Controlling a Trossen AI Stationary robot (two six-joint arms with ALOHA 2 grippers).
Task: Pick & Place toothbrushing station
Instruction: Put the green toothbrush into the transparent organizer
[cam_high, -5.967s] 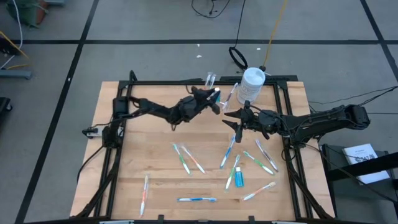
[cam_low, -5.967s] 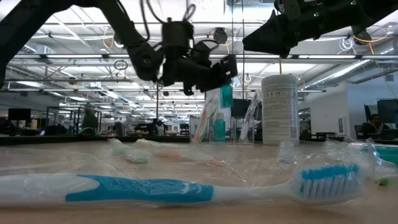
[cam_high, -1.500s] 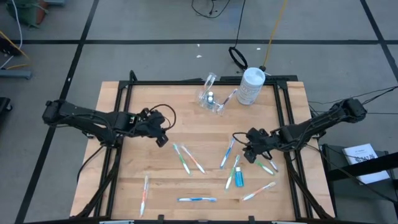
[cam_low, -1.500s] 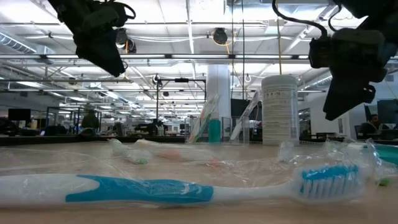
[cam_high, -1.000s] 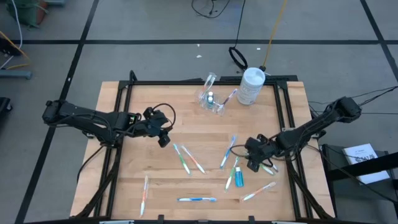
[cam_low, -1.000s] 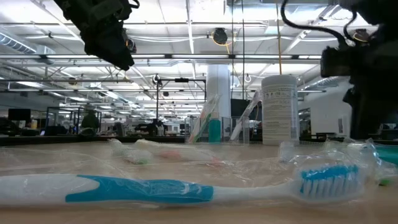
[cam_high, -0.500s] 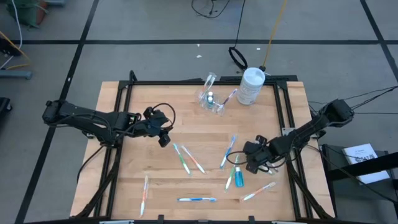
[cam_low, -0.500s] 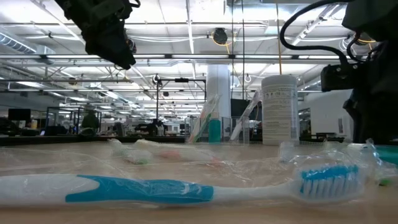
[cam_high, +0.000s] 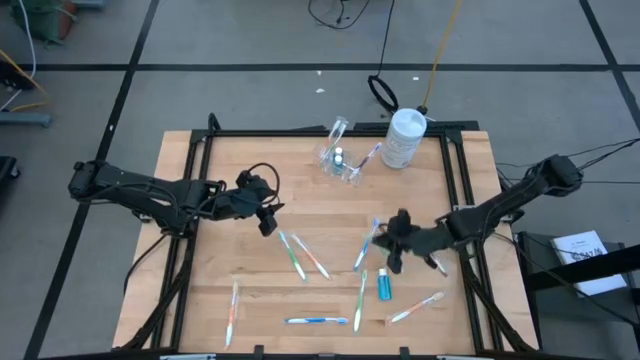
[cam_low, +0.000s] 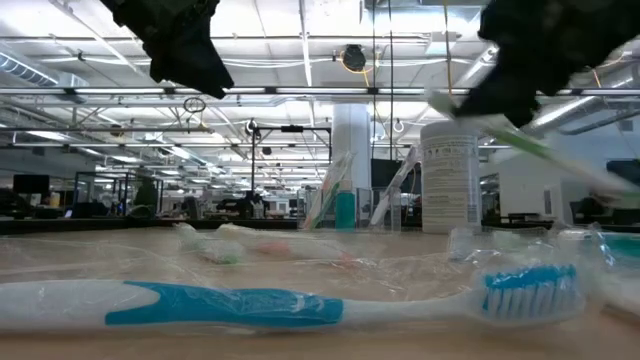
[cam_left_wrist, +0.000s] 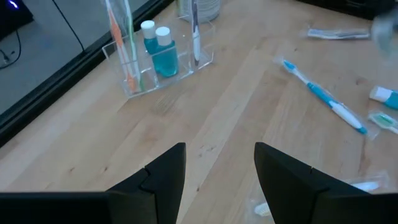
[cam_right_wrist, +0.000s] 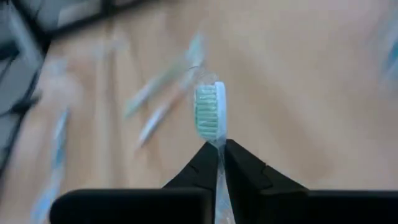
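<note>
The clear holder (cam_high: 340, 160) stands near the table's far edge with toothbrushes and small blue tubes upright in it; it also shows in the left wrist view (cam_left_wrist: 158, 56). My right gripper (cam_high: 395, 243) hangs right of centre, shut on a green-bristled toothbrush (cam_right_wrist: 209, 112) in a clear wrapper. My left gripper (cam_high: 268, 222) hovers open left of centre, with nothing between its fingers (cam_left_wrist: 219, 174). Several wrapped toothbrushes (cam_high: 303, 256) and a blue tube (cam_high: 384, 285) lie flat on the wood. My right gripper pinches the toothbrush at its neck (cam_right_wrist: 219, 142), just behind the bristle head, between the two fingers. The head sticks out past the fingertips, so the fingers lie along the brush. The brush (cam_low: 525, 142) hangs tilted below the gripper, clear of the table.
A white round bottle (cam_high: 405, 138) stands right of the holder at the far edge. More toothbrushes lie near the front edge (cam_high: 318, 321), (cam_high: 233, 310), (cam_high: 415, 308). A blue-handled one (cam_low: 300, 300) lies close to the low camera. A black frame (cam_high: 455, 150) borders the board.
My right gripper has shut on the green toothbrush and risen with it off the table, shifting a little toward the far left. The brush now hangs tilted, clear of the wood. My left gripper has opened wider and moved toward the near left.
</note>
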